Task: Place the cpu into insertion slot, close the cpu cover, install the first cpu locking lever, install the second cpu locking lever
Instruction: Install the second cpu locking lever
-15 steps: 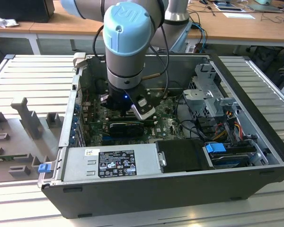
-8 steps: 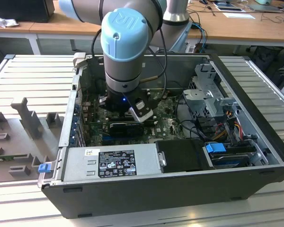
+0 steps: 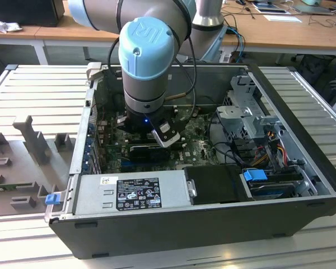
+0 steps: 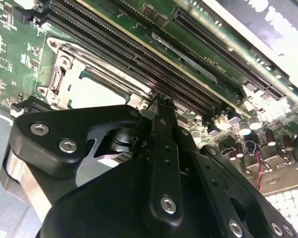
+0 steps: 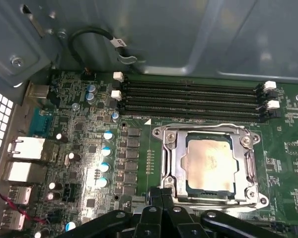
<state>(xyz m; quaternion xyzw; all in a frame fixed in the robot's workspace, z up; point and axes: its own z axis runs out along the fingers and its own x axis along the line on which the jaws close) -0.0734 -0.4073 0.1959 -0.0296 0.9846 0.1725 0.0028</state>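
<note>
- A workshop: wooden desks [image 3: 291,31] with cables run along the back, and in front of them a ribbed grey metal table [image 3: 39,89] carries an open black computer tower case [image 3: 213,224] lying on its side.
- On the exterior view's left, grey moulded foam trays [image 3: 22,162] lie on the table beside the case.
- Inside the case, a silver power supply box [image 3: 129,193] sits along the near wall, with a metal drive cage [image 3: 249,109] and coloured wire bundles on the exterior view's right.
- A grey robot arm with a pale blue joint cap [image 3: 147,45] reaches down into the case and hides much of the green circuit board [image 3: 199,148] beneath it.
- The black gripper [image 5: 161,201] is low over the board at the edge of the socket; in both wrist views its fingers appear drawn together with nothing between them, though the tips are partly cut off.
- The cpu, a small flat square chip with a pale silver-grey top [image 5: 210,163], lies seated in the insertion slot, a square dark-framed socket [image 5: 187,184] whose pin field is covered by the chip.
- The cpu cover, a thin silver metal frame plate with a large square window [image 5: 171,156], lies flat down around the chip.
- Long black memory slots [image 5: 188,101] run just beside the socket.
- In the second wrist view the gripper's black body hides most of the socket; whether any locking lever is latched cannot be made out.
</note>
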